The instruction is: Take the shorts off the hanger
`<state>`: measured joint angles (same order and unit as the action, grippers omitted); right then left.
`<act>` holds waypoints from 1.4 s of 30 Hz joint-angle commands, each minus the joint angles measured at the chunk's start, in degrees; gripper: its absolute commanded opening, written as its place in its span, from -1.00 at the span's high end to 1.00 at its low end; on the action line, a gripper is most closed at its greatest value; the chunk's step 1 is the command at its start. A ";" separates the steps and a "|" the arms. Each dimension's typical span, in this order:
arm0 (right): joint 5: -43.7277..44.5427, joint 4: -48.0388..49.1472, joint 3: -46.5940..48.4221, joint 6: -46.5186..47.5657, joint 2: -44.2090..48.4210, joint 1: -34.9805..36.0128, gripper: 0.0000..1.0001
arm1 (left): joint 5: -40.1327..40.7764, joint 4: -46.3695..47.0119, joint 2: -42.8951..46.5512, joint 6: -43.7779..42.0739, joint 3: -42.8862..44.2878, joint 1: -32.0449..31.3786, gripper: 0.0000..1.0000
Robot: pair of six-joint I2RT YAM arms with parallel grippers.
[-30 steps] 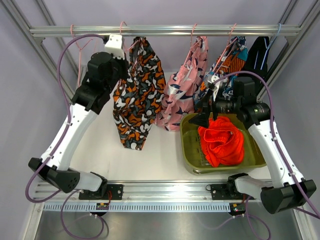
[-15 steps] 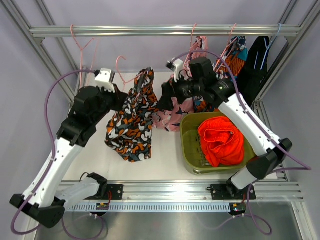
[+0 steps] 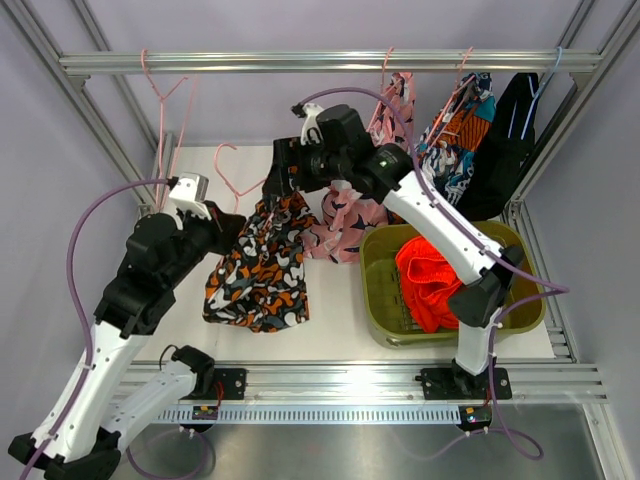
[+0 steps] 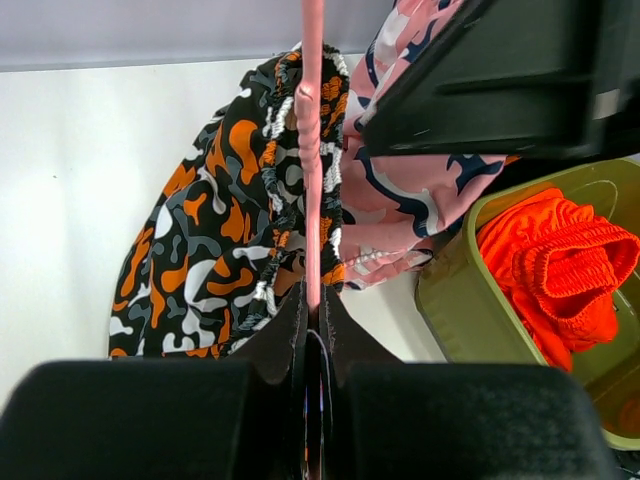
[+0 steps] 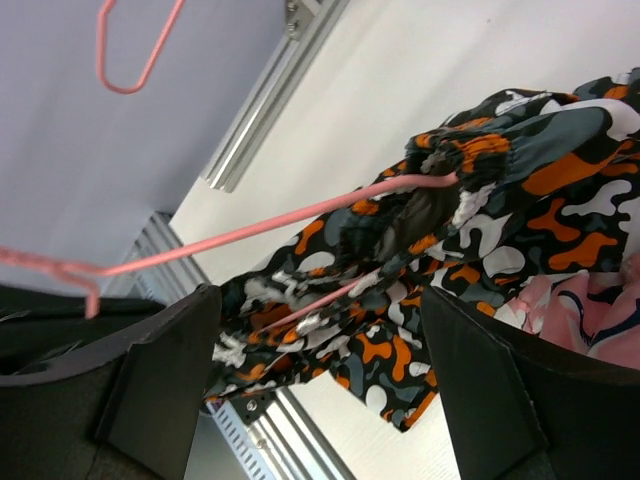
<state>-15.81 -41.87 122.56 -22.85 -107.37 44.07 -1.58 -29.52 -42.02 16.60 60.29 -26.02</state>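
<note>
The orange-black-white camouflage shorts (image 3: 260,275) hang from a pink hanger (image 3: 232,170) that is off the rail. My left gripper (image 3: 235,222) is shut on the hanger's wire (image 4: 312,150), with the shorts (image 4: 220,240) hanging beyond it. My right gripper (image 3: 277,185) is open at the shorts' waistband. In the right wrist view its fingers (image 5: 165,380) stand wide apart on either side of the bunched camouflage fabric (image 5: 470,230) and the hanger wire (image 5: 300,215), not closed on them. Plain orange shorts (image 3: 440,280) lie in the green bin (image 3: 375,290).
On the rail (image 3: 330,62) hang pink printed shorts (image 3: 365,195), teal-orange printed shorts (image 3: 460,140), black shorts (image 3: 515,120) and an empty pink hanger (image 3: 165,100). The frame's slanted posts stand at both sides. The bin sits at the right front.
My left gripper took the hanger with the camouflage shorts off the rail and brought it down and forward. My right arm swung left from the bin to the shorts' waistband.
</note>
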 commanded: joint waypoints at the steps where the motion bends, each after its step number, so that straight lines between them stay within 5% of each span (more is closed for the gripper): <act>1: 9.12 -0.15 2.94 1.22 -1.87 1.01 -0.74 | -0.97 1.66 2.46 1.15 0.18 0.18 1.00; 18: 13.34 3.72 7.95 6.76 -9.26 1.45 0.00 | -2.11 -0.01 7.12 2.30 -1.93 0.18 1.00; 22: 17.55 4.25 7.78 8.78 -8.82 1.19 1.00 | -1.05 -1.85 8.36 2.03 -2.02 0.18 1.00; 33: 26.18 11.20 12.52 18.28 -10.13 -2.58 1.00 | -0.88 -11.78 13.36 0.28 -2.20 0.18 1.00; 42: 23.82 11.11 12.00 20.57 -11.90 -5.05 1.00 | 0.70 -16.19 17.85 0.62 -1.14 0.18 1.00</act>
<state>4.27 -34.59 133.91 -5.50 -118.17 41.54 -0.99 -42.30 -25.69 17.47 57.69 -25.93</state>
